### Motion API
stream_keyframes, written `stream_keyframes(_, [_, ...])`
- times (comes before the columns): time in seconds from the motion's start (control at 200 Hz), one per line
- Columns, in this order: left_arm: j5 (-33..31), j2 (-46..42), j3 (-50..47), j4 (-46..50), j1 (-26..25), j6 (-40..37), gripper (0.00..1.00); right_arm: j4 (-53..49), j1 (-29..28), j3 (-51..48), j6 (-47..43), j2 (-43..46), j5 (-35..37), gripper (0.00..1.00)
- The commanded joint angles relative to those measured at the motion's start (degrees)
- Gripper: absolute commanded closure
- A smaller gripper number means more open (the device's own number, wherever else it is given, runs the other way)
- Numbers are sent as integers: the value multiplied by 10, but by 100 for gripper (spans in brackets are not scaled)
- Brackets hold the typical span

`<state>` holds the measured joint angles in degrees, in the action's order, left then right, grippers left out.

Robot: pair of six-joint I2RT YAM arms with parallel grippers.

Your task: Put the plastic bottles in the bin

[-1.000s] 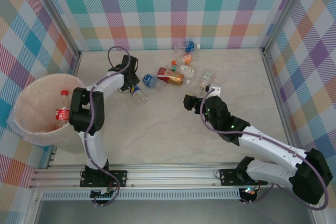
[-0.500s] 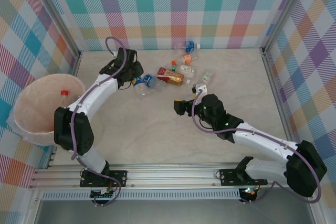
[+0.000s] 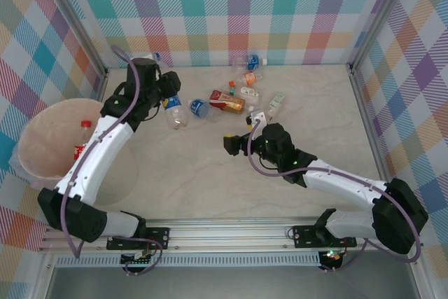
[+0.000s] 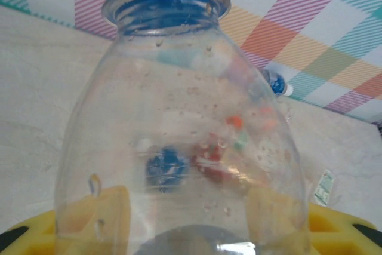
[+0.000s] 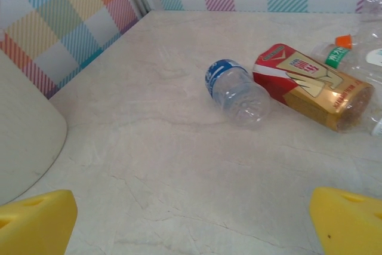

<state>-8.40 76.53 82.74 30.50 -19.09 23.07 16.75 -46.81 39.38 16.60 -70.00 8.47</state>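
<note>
At the far left of the table (image 3: pixel 210 194), near the back wall, the left gripper (image 3: pixel 168 99) is seen closed on a clear bottle (image 4: pixel 179 129) w/ a blue cap. In the wrist view the bottle is clamped btwn yellow fingers (image 4: pixel 340 234), cap pointing away. The bin (image 3: pixel 42 120) stands at the left table edge, well apart from that gripper, w/ one red-label bottle (image 3: pixel 82 148) inside. The right gripper (image 3: pixel 234 145) is spread wide and empty over bare tabletop. A blue-label bottle (image 5: pixel 236 91) and a red-gold bottle (image 5: pixel 310 88) lie ahead of it.

Step judged in hand: carry to the bin. The bottle should be kept above the thin rim and let go only once over the bin's middle, as a clipped rim could shift the light bin. Open tabletop lies btwn gripper and bin. The corner post (image 3: pixel 73 22) and side wall are close by, so the swing is best kept inward.
</note>
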Motion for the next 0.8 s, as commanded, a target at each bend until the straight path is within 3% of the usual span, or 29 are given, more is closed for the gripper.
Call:
stream_keyframes(0.0, [3,-41,39,33,-6,-21,49,34,-10,26,-23,-9,-13,0])
stream_keyframes(0.15, [13,-72,92,63,-6,-40,49,35,-12,31,-25,-18,-7,0])
stream_keyframes(0.335, [-40,-110,125,68,-6,-63,50,44,-12,29,-26,-21,-6,0])
stream_keyframes(0.575, [-202,-133,157,64,2,-134,50,42,-13,30,-26,-22,1,0])
stream_keyframes(0.795, [-295,-97,210,129,43,-182,48,57,-14,28,-21,-26,12,0])
